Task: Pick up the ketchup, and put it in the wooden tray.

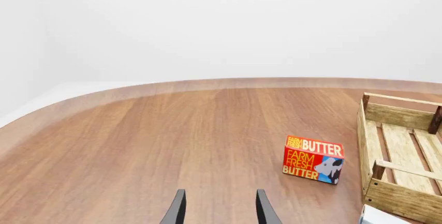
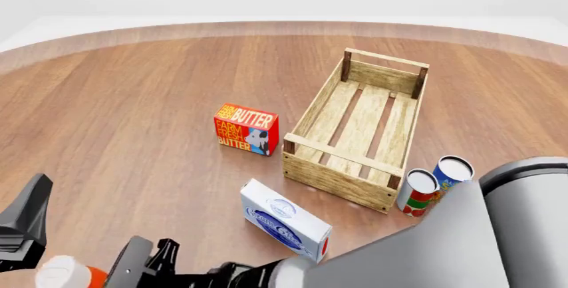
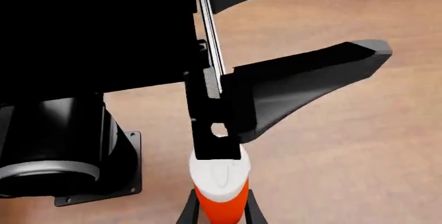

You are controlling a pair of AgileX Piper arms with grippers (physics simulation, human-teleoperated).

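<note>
step: the pick-up is what's in hand, judging by the right pincer (image 3: 219, 211) being closed around the ketchup (image 3: 221, 185) while nothing has been put in the wooden tray (image 2: 337, 178) yet

ketchup: seen at the near-left corner of the desk (image 2: 133, 102), right by the near edge; only the white cap and a bit of the orange body are caught in the front view, so whether it's lifted off the desk can't be told

right pincer: the two fingers are seen pressed against either side of the bottle body just under the cap, so it's narrowed down to bottle width and the ketchup is taken to be gripped

left pincer: (image 1: 219, 209) fingers are held apart with nothing between them, just bare desk ahead

wooden tray: set toward the right half of the desk, well apart from the ketchup, long side angled toward the far edge

in the way: butter box (image 2: 246, 129) is parked just left of the tray, a white-and-blue carton (image 2: 285, 221) lies nearer the near edge, two cans (image 2: 435, 185) stand by the tray's near-right corner

next move: probably a lift high enough to clear the carton and the tray's side, then a carry rightward across the near half of the desk; the left arm is crowded close to the bottle, so that's the thing to be watched
</note>
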